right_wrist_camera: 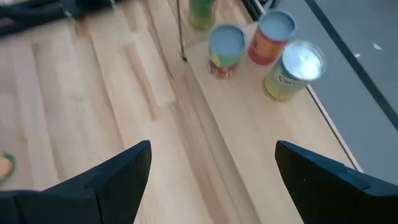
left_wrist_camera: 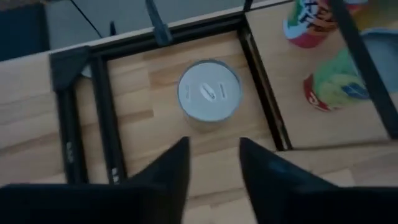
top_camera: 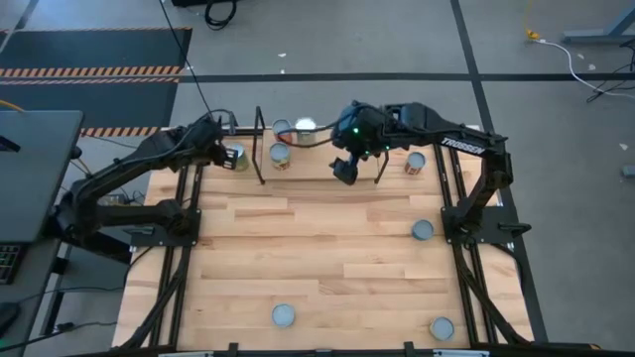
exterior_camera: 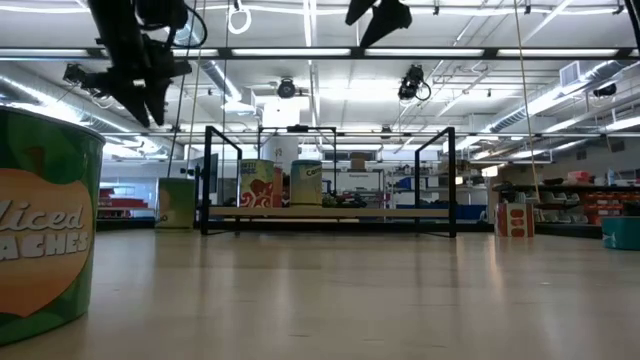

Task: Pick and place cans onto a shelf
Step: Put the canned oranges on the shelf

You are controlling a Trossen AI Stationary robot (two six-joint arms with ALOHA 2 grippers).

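Three cans [top_camera: 282, 156] are standing on the shelf [top_camera: 317, 159] at the table's [top_camera: 317, 268] twelve o'clock edge. Five more are waiting on the table. The left gripper [left_wrist_camera: 213, 168], open and empty, is hovering over one can [left_wrist_camera: 209, 92] beside the shelf. The right gripper [right_wrist_camera: 211, 171] is hanging wide open, empty.

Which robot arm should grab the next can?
Probably the left. The left gripper hangs open right above a can beside the shelf. The right gripper is open over the shelf, holding nothing, with loose cans farther away.
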